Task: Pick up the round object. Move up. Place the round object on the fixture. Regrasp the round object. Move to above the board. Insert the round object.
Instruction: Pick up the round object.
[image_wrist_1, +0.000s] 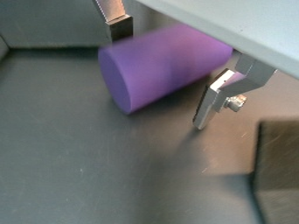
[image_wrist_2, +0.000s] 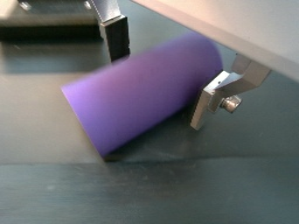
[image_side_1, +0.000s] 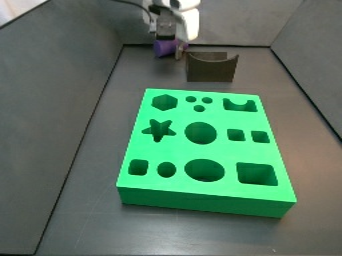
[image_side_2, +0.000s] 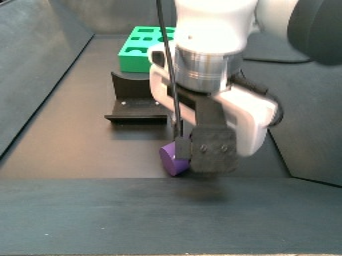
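Observation:
The round object (image_wrist_1: 158, 66) is a purple cylinder lying on its side between my fingers in both wrist views (image_wrist_2: 140, 101). My gripper (image_wrist_1: 159, 80) has one silver finger (image_wrist_2: 114, 35) on one side of the peg and the other finger (image_wrist_2: 208, 101) on the opposite side, not touching it. In the side views the gripper (image_side_1: 167, 42) is low at one end of the floor, with the peg (image_side_2: 174, 158) at or just above the floor. The fixture (image_side_1: 210, 66) stands just beside it, apart. The green board (image_side_1: 201, 150) lies in the middle.
Grey walls enclose the dark floor (image_side_1: 80, 200). In a side view the fixture (image_side_2: 134, 100) stands between my gripper and the board (image_side_2: 144, 45). A dark shape (image_wrist_2: 47, 26) shows behind the peg in a wrist view.

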